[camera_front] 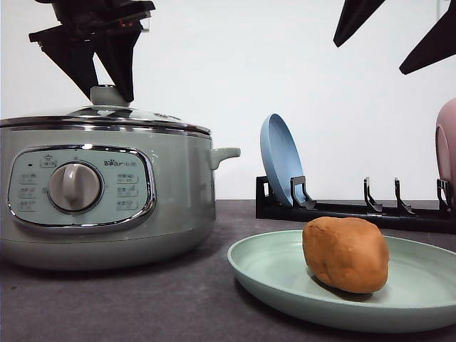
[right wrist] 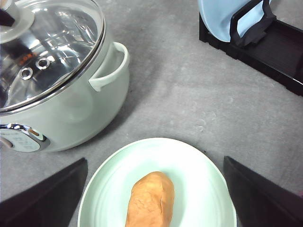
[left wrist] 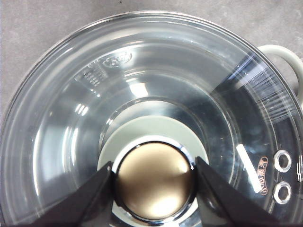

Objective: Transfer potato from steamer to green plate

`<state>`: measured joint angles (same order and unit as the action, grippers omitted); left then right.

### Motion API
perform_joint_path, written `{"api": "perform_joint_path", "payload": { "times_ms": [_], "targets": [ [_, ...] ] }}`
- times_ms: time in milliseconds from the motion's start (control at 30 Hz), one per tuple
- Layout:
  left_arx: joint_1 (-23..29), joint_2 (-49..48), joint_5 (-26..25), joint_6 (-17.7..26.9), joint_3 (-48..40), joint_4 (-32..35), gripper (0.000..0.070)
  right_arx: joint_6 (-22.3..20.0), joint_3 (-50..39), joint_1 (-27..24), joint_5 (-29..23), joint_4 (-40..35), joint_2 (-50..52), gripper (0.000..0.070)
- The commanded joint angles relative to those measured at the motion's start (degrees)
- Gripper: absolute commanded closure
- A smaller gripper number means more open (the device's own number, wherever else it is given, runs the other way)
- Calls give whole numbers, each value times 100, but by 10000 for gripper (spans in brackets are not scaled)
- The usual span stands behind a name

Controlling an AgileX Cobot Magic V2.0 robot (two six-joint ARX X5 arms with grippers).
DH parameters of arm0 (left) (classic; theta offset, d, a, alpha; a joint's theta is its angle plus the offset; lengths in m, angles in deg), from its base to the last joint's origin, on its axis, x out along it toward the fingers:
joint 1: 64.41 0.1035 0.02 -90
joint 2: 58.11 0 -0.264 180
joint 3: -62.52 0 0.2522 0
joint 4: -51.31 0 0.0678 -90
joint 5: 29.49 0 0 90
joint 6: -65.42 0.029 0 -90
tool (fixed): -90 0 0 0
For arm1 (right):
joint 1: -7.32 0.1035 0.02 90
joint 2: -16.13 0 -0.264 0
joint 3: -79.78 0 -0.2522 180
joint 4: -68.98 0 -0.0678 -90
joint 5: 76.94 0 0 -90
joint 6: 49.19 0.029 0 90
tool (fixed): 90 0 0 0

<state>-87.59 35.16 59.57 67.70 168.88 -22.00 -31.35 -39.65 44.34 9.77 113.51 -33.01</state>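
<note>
In the front view, the potato lies on the green plate, right of the steamer, on the dark counter. The left pincer hangs at the lid knob; the right pincer is high above the plate, its fingers wide apart. Behind, a blue plate stands upright in a black rack. In the left wrist view, the left pincer has a finger on each side of the knob of the glass lid, seemingly touching it. In the right wrist view, the right pincer is spread open over the plate holding the potato, with the steamer nearby.
</note>
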Motion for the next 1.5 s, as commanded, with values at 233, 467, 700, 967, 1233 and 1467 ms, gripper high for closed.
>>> {"api": "perform_joint_path", "payload": {
  "times_ms": [233, 467, 700, 967, 1233, 1467],
  "targets": [
    [-41, 153, 71, 45, 142, 85, 603, -58, 87, 31, -87, -26, -20, 119],
    [-111, 149, 71, 3, 146, 51, 226, -74, 87, 31, -87, -26, -20, 119],
    [-133, -76, 71, 2, 155, 111, 222, -97, 87, 31, -83, -24, -20, 118],
    [-133, -823, -39, -33, 155, 40, 226, -209, 87, 31, -17, -22, -20, 118],
    [-137, -1704, -1064, -42, 155, -91, 229, -246, 87, 31, 200, 140, -20, 119],
    [-140, -2222, -1781, -39, 155, -365, 230, -246, 87, 31, 327, 292, -20, 119]
  ]
}}
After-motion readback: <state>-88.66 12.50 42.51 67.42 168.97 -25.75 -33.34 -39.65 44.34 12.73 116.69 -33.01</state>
